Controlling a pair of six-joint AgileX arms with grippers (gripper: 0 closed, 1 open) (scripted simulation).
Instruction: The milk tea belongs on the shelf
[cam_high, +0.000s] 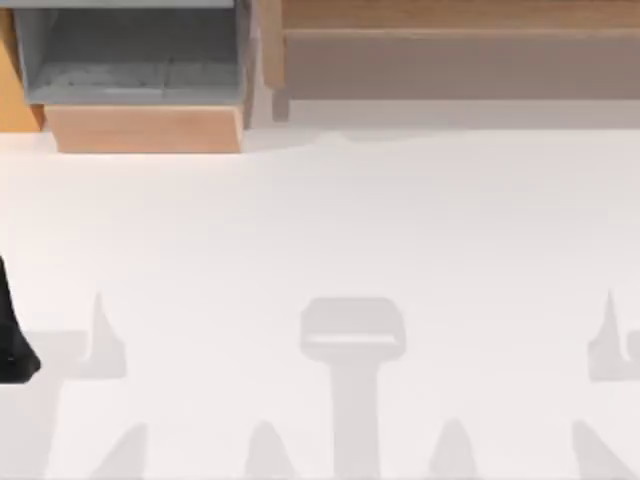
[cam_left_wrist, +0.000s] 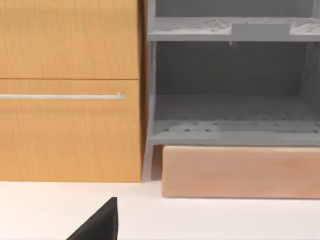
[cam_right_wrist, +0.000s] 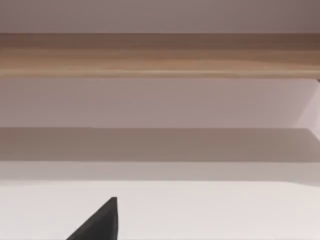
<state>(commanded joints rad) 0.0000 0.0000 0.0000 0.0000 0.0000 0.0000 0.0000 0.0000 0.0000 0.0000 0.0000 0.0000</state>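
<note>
Shelf grey, two tiers, on wooden base; left arm at table's left edge.

Our left arm is matte black and smooth, a curved dark form. A black wedge-shaped finger of each hand is plain, without markings.

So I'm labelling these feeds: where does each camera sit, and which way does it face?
Top view: above the table, looking down; left arm at its left edge.
Left wrist view: on the left arm, facing the grey shelf and wooden cabinet.
Right wrist view: on the right arm, facing a wooden ledge.
Top and left wrist views share the shelf.
</note>
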